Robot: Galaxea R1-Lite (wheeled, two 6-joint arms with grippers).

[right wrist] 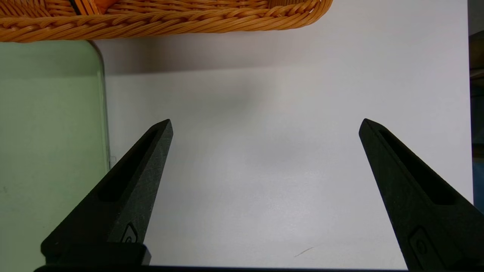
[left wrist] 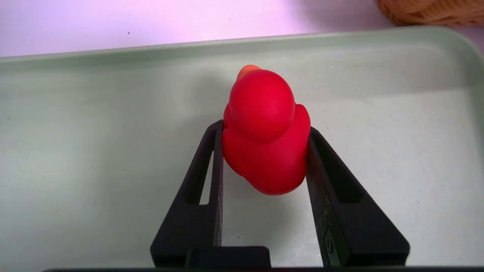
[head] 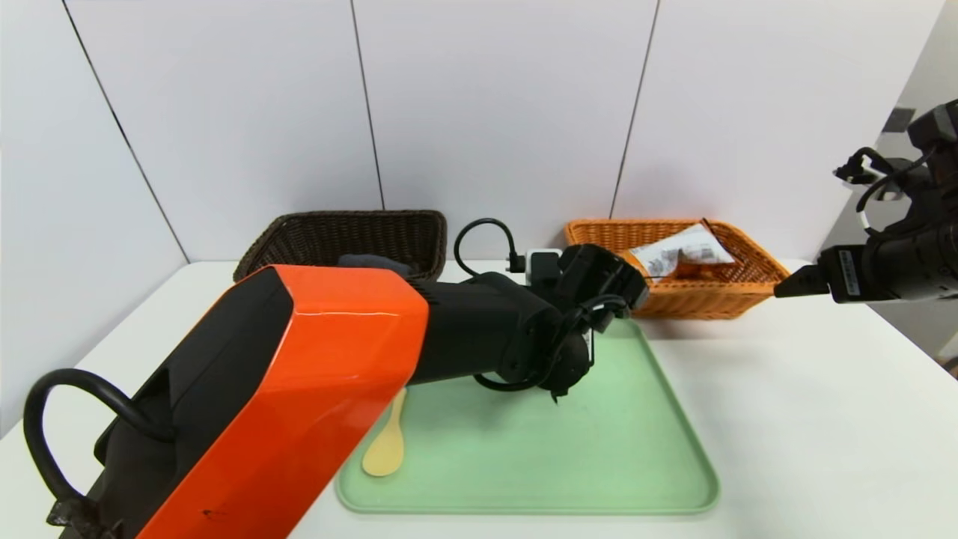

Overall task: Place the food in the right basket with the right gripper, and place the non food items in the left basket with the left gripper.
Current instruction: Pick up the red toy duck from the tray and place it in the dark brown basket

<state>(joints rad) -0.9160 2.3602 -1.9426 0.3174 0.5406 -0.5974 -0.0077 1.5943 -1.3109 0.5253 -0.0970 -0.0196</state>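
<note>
A red rubber duck (left wrist: 264,132) with an orange beak is over the green tray (left wrist: 94,132). My left gripper (left wrist: 265,127) is shut on it, one finger pressing each side of its body. In the head view my left arm (head: 494,329) reaches over the tray's far part and hides the duck. A pale yellow spoon (head: 385,445) lies on the tray (head: 599,457) near its left edge. My right gripper (right wrist: 265,124) is open and empty above the white table, just right of the tray's corner and in front of the orange right basket (right wrist: 170,19).
The dark brown left basket (head: 344,232) stands at the back left. The orange right basket (head: 696,296) at the back right holds a white and orange packet (head: 681,254). The right gripper (head: 797,286) hovers beside it. White walls close the back.
</note>
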